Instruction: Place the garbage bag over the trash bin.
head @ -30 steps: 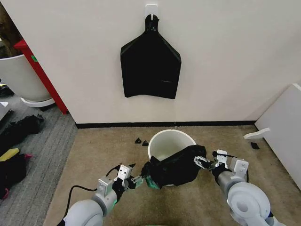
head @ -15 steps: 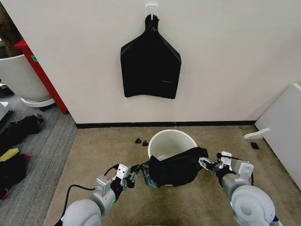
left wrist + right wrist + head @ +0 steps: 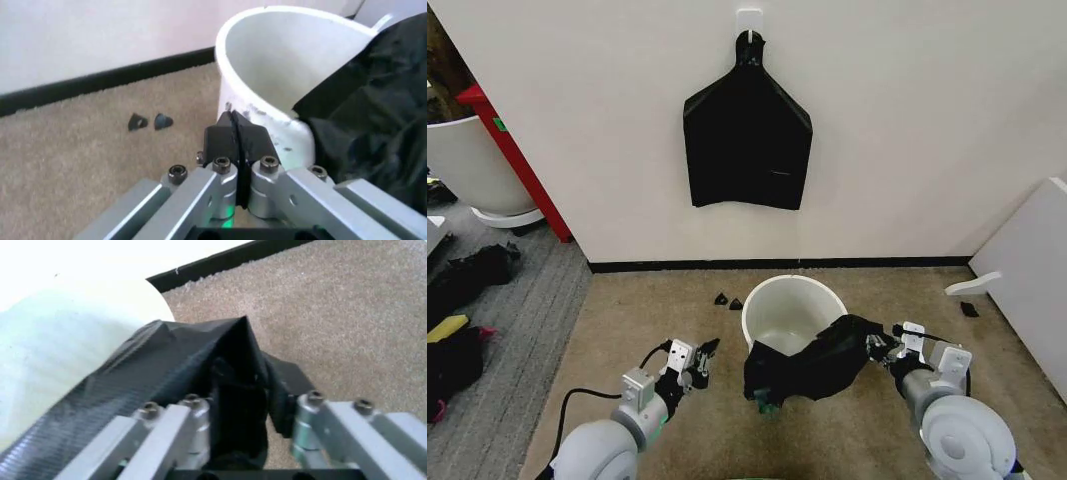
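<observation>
We are closing the jaws of our right gripper (image 3: 883, 345) on the garbage bag; it is draping over the near rim of the trash bin (image 3: 789, 300). Our left gripper (image 3: 701, 358), jaws pressed together and empty, is hovering apart from the bag, beside the bin.

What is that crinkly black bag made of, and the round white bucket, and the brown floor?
The crinkly black bag looks like thin, glossy plastic film: it creases and sags. The round cream-white bucket seems hard, smooth plastic with a rolled rim. The brown floor looks like short, nubby carpet.
</observation>
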Available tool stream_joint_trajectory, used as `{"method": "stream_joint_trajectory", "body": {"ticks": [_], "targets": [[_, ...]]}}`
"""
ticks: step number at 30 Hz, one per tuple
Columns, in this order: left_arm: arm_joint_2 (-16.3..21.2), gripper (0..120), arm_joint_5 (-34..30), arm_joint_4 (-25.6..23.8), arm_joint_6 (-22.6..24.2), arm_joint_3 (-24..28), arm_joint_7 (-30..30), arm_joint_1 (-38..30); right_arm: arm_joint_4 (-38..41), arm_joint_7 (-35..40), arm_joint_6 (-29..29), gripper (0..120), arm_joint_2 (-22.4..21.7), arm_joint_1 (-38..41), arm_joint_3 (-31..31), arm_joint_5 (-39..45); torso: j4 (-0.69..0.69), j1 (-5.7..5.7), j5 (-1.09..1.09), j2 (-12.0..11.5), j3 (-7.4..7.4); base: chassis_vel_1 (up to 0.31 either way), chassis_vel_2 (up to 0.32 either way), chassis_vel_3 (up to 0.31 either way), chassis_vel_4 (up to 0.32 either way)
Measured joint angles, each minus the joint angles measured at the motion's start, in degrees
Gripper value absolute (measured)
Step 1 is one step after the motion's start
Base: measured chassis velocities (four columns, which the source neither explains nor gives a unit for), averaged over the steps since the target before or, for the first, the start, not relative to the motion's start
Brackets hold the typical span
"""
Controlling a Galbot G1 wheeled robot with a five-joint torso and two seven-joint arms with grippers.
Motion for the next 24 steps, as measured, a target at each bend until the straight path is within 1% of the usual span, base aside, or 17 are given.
{"method": "stream_joint_trajectory", "body": {"ticks": [1,4,5,6,7,8,11,14,16,17,18,19,20,21,24], "targets": [[0.1,0,0.8,-1.1,0.4,0.1,0.4,0.8,0.0,0.0,0.0,12,0.1,0.2,-0.2,-0.1,-0.01,0.00,0.00,0.0,0.00,0.000,0.000,0.000,0.000],[0.5,0,3.0,-3.9,1.1,1.0,1.4,4.2,-0.3,0.5,0.0,1,0.1,1.1,-1.0,-0.1,0.01,0.00,0.01,0.0,-0.01,0.000,0.000,0.000,0.000],[0.5,0,3.0,-3.9,1.1,1.0,1.4,4.2,-0.3,0.5,0.0,1,0.1,1.1,-1.0,-0.1,0.01,0.00,0.01,0.0,-0.01,0.000,0.000,0.000,0.000],[0.8,0,4.5,-4.3,0.7,1.2,2.1,5.6,-0.6,0.8,0.0,0,0.1,1.7,-1.3,-0.1,0.02,0.00,0.01,0.0,0.00,0.000,0.000,0.000,0.000],[1.2,0,6.2,-4.2,-0.4,1.4,3.0,6.4,-0.7,1.3,0.0,0,0.3,2.0,-1.4,-0.1,0.03,0.00,0.01,0.0,0.00,0.000,0.000,0.000,0.000],[1.6,0,7.5,-3.7,-2.2,1.4,3.8,6.6,-0.7,1.7,0.0,0,0.4,2.1,-1.3,-0.1,0.02,0.00,0.00,0.0,0.00,0.000,0.000,0.000,0.000],[1.8,0,8.1,-3.5,-3.1,1.4,4.2,6.7,-0.7,1.9,-0.1,0,0.5,2.2,-1.3,-0.1,0.00,0.00,-0.01,0.0,0.00,0.000,0.000,0.000,0.000],[2.3,16,10.0,-3.4,-5.5,1.3,5.9,7.0,-0.8,2.1,-0.1,0,0.6,2.4,-1.4,0.0,0.01,0.00,0.00,0.0,0.00,0.000,0.000,0.000,0.000],[2.6,21,10.9,-3.5,-6.3,1.3,7.1,7.2,-0.9,2.1,-0.2,0,0.6,2.6,-1.5,0.0,0.00,0.00,0.00,0.0,0.00,0.000,0.000,0.000,0.000],[2.6,21,11.0,-3.6,-6.4,1.3,7.2,7.3,-0.9,2.1,-0.2,0,0.6,2.6,-1.5,0.0,0.00,0.00,0.00,0.0,0.00,0.000,0.000,0.000,0.000],[2.7,28,11.2,-3.6,-6.5,1.3,7.4,7.3,-1.0,2.1,-0.2,0,0.6,2.6,-1.5,0.0,0.01,0.00,-0.01,0.0,0.00,0.000,0.000,0.000,0.000],[2.7,28,11.2,-3.6,-6.5,1.3,7.4,7.3,-1.0,2.1,-0.2,0,0.6,2.6,-1.5,0.0,0.01,0.00,-0.01,0.0,0.00,0.000,0.000,0.000,0.000],[3.0,36,12.4,-4.0,-7.4,1.3,9.7,7.8,-1.3,2.1,-0.2,0,0.6,2.7,-1.6,0.0,0.01,0.00,0.01,0.0,0.00,0.000,0.000,0.000,0.000],[3.3,41,13.1,-4.1,-8.2,1.3,11.6,8.3,-1.5,2.1,-0.2,0,0.6,2.7,-1.6,0.0,0.01,0.00,0.00,0.0,0.00,0.000,0.000,0.000,0.000],[3.9,53,14.4,-4.3,-8.5,1.4,16.9,8.8,-1.7,1.9,-0.3,0,0.6,2.7,-1.6,0.0,0.01,0.00,0.00,0.0,0.00,0.000,0.000,0.000,0.000]]}}
